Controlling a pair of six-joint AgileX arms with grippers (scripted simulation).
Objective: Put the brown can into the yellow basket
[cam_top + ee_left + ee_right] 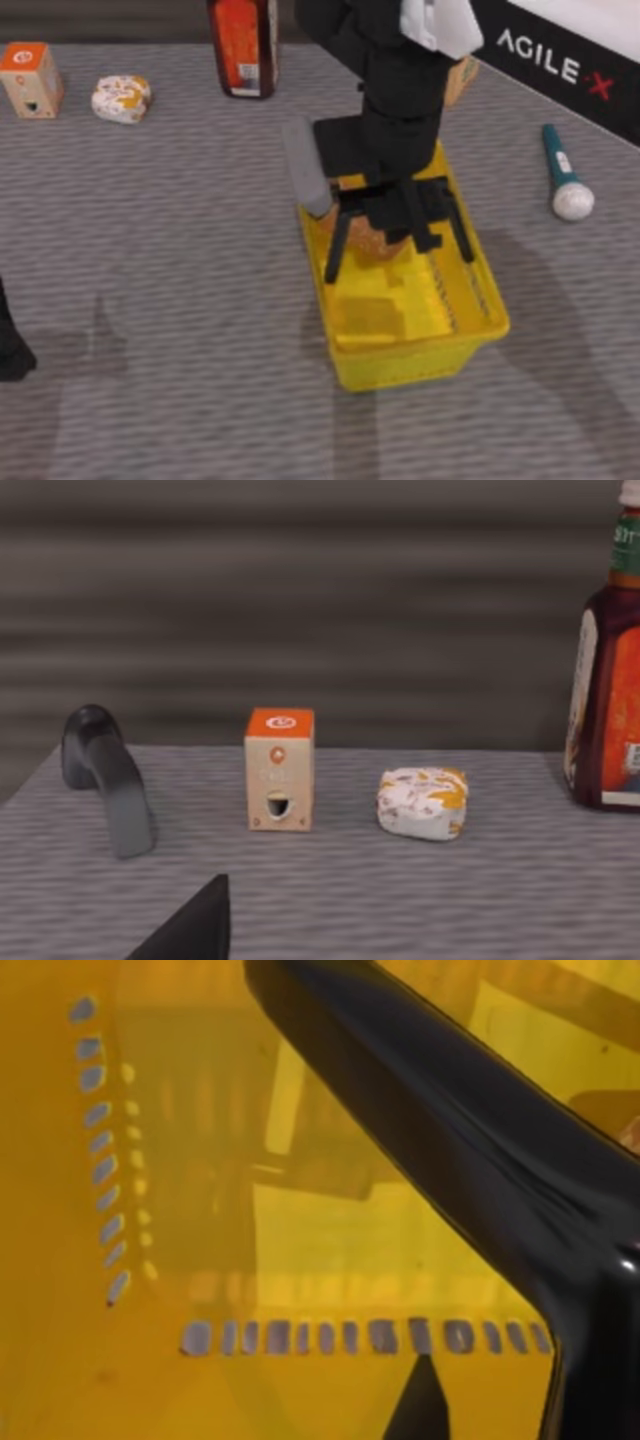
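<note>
1. The can (pixel 372 238) showed only as a tan-brown patch inside the basket (pixel 470 335), at its far end.
2. The right gripper (pixel 385 225) hung right over it, blocking most of it; whether its jaws gripped the can, I couldn't tell.
3. A grey tool (pixel 305 165) lay against the basket's far-left corner; bottle (pixel 243 45), carton (pixel 30 78), wrapped bun (pixel 121 98) and microphone (pixel 565 175) sat apart.
4. The left arm (pixel 12 345) sat parked at the left edge.

Along the desk's (pixel 150 300) far edge stood an orange-topped carton (pixel 31 79), a wrapped bun (pixel 121 98) and a dark red-labelled bottle (pixel 243 45). A teal microphone (pixel 565 175) lay at the right. A grey scanner (pixel 306 167) lay near the middle.
</note>
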